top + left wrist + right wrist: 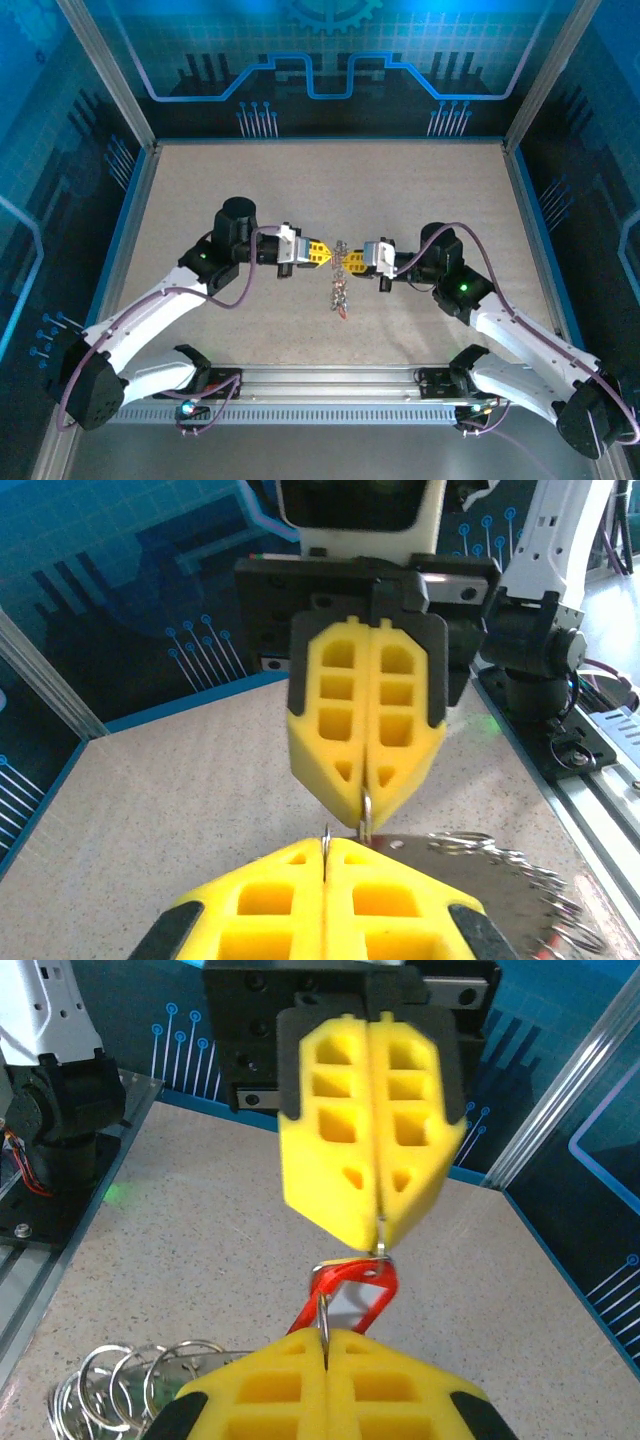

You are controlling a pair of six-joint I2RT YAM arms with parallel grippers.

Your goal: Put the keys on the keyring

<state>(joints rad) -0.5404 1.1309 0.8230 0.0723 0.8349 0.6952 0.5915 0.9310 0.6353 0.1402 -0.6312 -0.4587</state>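
Left gripper (325, 253) and right gripper (357, 257) are clenched tip to tip each on its own wire loop (323, 1312).
On the near side of the fingertips, the keys (341, 290) trail over the table (330, 180) toward the base rail (330, 378). A red tag (350, 1272) hangs at the pinch. Beyond and to both sides the table lies open, its walls (135, 200) well apart.

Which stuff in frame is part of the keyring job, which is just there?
Job: left gripper and right gripper, each shut on a wire ring; red tag; bunch of keys.
Just there: table, front rail, blue backdrop.
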